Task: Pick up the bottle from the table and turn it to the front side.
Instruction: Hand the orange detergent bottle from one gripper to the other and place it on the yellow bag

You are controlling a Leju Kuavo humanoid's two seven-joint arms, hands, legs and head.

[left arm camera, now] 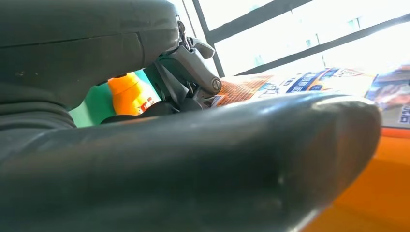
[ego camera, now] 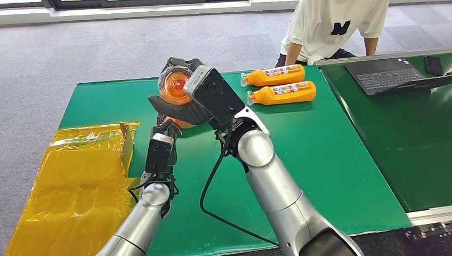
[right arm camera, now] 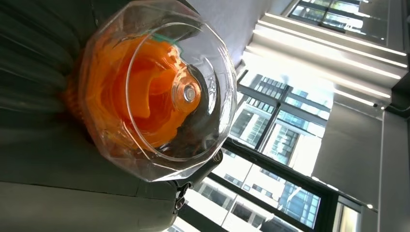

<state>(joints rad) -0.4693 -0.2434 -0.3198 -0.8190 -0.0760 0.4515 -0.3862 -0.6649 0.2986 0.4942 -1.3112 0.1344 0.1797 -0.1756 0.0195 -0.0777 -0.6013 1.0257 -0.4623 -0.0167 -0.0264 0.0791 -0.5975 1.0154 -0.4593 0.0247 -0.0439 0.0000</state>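
One orange-filled bottle, right robot hand gripping

floor: grey carpet | table: green | windows: bright daylight

Head view looks down from high over green table; both wrist views sit very close, angled up at windows, sharing the bottle.

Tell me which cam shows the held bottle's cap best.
Right wrist view: the clear faceted cap of the bottle faces the lens, with orange behind it. The head view shows the same cap small, above the table, held by the right hand. The left wrist view shows only its label and orange side past the left hand.
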